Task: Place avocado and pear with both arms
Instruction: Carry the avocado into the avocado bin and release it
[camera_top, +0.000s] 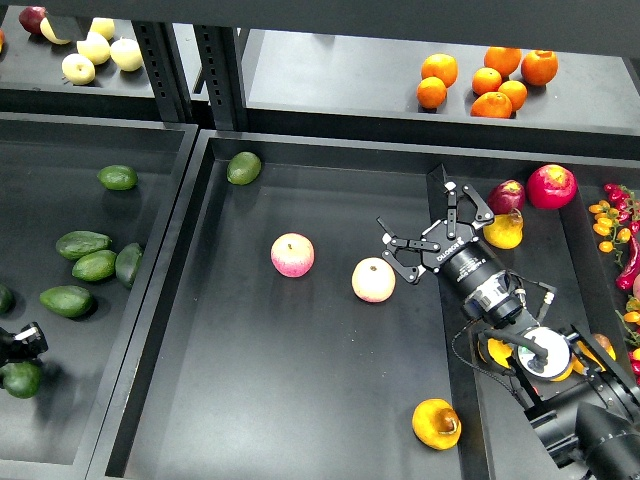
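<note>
The dark green avocado is at the far lower left, over the left tray. My left gripper shows only as a small black part right above it and is partly open. The yellow-orange pear with its brownish-red patch lies in the middle tray, near the front right corner. My right gripper is open and empty, its claws spread over the middle tray's right side, just right of a pink-yellow apple and well behind the pear.
A second pink-yellow apple and a paler avocado lie in the middle tray. Several paler avocados lie in the left tray. Oranges sit on the back shelf. Red fruit and a yellow pear lie at the right.
</note>
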